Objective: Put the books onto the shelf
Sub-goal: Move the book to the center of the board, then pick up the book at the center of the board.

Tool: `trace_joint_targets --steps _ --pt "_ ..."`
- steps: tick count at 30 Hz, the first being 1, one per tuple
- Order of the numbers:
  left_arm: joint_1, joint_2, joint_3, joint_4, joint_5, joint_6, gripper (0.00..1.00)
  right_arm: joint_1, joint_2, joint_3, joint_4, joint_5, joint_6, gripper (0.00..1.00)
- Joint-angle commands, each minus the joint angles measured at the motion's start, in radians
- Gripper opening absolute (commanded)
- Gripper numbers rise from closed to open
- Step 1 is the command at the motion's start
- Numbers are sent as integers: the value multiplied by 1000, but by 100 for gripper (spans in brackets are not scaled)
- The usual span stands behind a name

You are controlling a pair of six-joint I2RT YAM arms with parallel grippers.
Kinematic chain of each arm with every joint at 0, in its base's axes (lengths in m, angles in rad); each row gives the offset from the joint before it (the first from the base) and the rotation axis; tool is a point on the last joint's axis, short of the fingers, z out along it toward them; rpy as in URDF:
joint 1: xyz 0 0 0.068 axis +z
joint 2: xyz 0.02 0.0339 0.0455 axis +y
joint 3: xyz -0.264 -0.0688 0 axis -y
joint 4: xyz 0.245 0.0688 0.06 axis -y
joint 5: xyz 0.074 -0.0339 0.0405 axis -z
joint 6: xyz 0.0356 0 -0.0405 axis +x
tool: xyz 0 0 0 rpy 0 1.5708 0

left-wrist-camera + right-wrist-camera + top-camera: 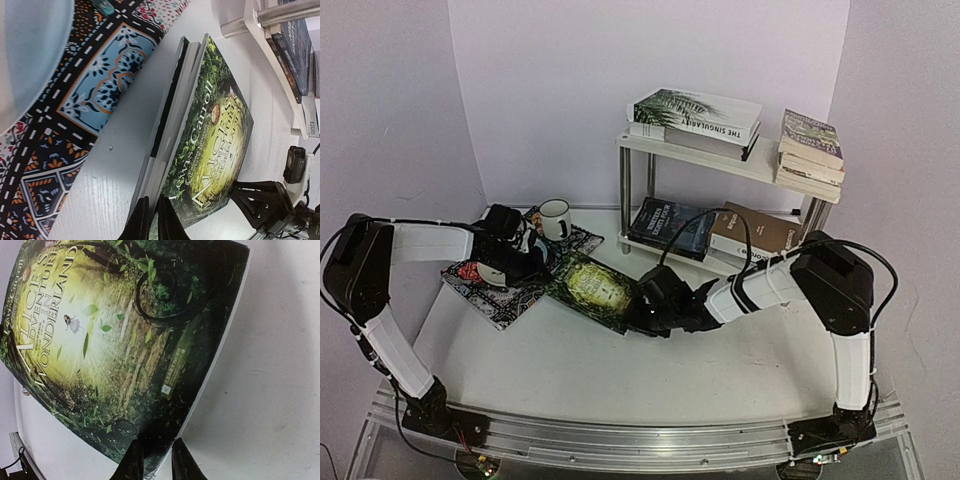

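A green "Alice's Adventures in Wonderland" book (595, 288) lies slanted on the table, its left end by the placemat. My left gripper (533, 262) is at that left end. In the left wrist view its fingers (152, 222) are pinched on a thin edge of the book (220, 135). My right gripper (645, 308) is at the book's right corner, and that corner of the book (115, 340) sits between its closed jaws (153, 460). The shelf (650, 143) stands behind. It holds a palm-leaf book (695, 108) and a stack (810, 150) on top, and a dark book (675, 228) and a brown book (760, 232) below.
A patterned black-red placemat (495, 295) lies at the left, under my left arm. A white mug (555, 218) stands on it, and a pale bowl (30, 55) rests on it close to my left wrist. The shelf's metal legs (625, 190) stand just beyond the book.
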Motion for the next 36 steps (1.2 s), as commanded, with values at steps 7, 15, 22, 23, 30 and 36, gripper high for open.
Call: trace_joint_targets --steps 7,15,22,23,30,36 --pt "104 -84 33 -30 63 76 8 73 180 206 -44 -84 -73 20" --pt "159 -4 8 -32 -29 89 11 99 203 243 -64 -70 -103 25" --pt "169 24 -2 -32 -94 95 24 111 147 213 -97 -7 -172 37" --pt "170 19 -5 -33 -100 95 26 111 135 206 -104 17 -186 38" --pt "170 -107 -67 -23 -84 67 35 141 70 225 -239 197 -384 48" --pt "168 -281 -261 105 94 -68 53 147 64 274 -303 249 -560 51"
